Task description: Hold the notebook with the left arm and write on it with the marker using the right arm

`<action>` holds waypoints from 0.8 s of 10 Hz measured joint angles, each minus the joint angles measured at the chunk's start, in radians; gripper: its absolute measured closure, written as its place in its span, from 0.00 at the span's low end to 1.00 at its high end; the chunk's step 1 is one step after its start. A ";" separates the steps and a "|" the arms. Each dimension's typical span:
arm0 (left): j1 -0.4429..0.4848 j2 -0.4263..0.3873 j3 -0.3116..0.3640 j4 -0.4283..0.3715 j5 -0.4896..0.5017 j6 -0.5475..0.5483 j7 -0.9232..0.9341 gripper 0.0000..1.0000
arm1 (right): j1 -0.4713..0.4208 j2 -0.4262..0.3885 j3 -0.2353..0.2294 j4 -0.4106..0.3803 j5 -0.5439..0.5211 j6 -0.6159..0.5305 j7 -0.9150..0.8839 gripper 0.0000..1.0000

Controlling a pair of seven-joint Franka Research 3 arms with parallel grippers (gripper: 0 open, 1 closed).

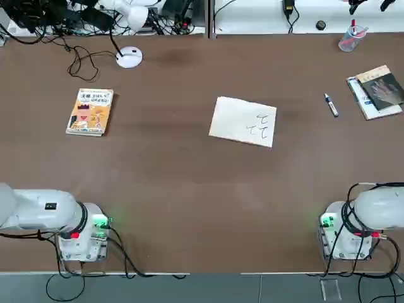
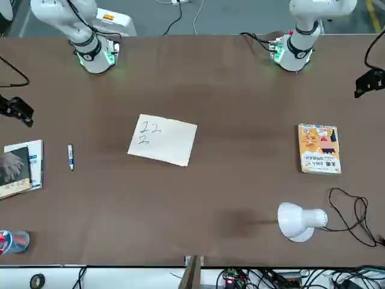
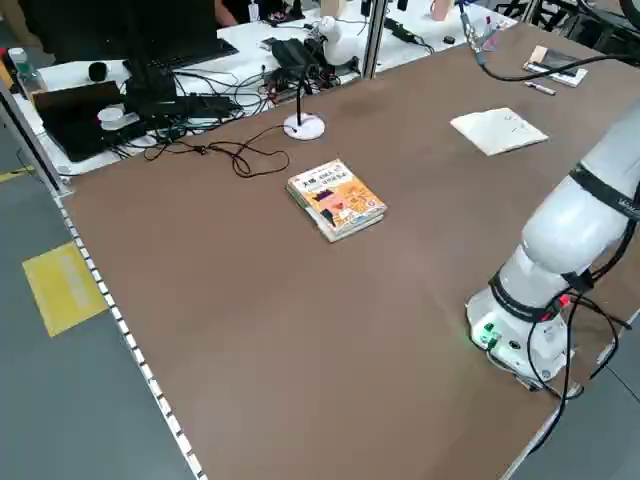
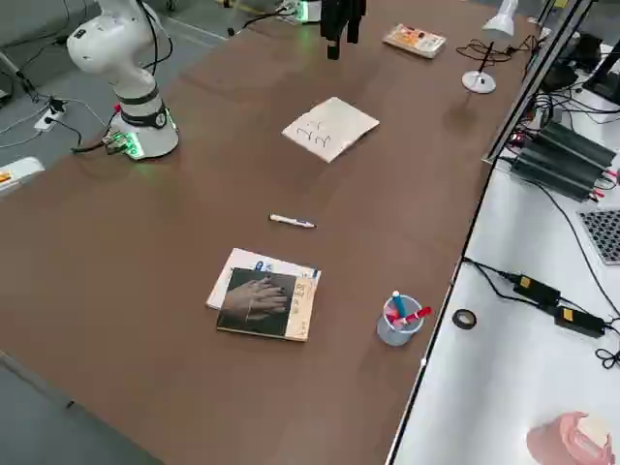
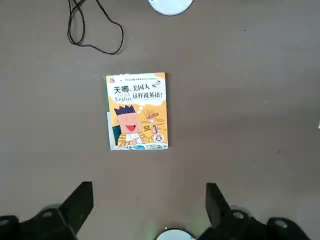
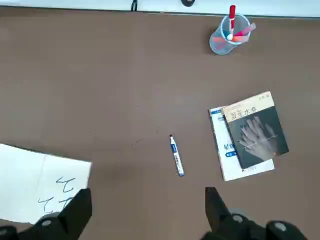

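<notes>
The cream notebook (image 1: 243, 121) lies flat near the table's middle, with a few black strokes on its right part. The marker (image 1: 331, 105) rests on the table to its right, beside a dark-covered book. My right gripper (image 6: 148, 190) hangs open and empty, high over the table; below it lie the marker (image 6: 176, 156) and a corner of the notebook (image 6: 35, 182). My left gripper (image 5: 149, 190) is also open and empty, high above an orange-yellow book, far from the notebook. Both arms stay near their bases at the front edge.
An orange-yellow illustrated book (image 1: 89, 112) lies at the left. The dark-covered book (image 1: 377, 90) lies at the far right on a white booklet. A clear cup with pens (image 1: 350, 38) stands at the back right. A white lamp (image 1: 129, 57) and a cable (image 1: 82, 63) sit back left.
</notes>
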 joint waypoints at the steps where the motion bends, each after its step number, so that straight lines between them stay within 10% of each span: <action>1: 0.000 0.000 0.000 0.000 0.000 0.000 0.000 0.00 | 0.000 0.000 0.000 0.000 0.000 0.000 0.000 0.00; 8: -0.027 0.007 -0.008 0.000 0.000 -0.002 0.005 0.00 | 0.000 0.003 0.003 -0.002 0.002 0.000 0.000 0.00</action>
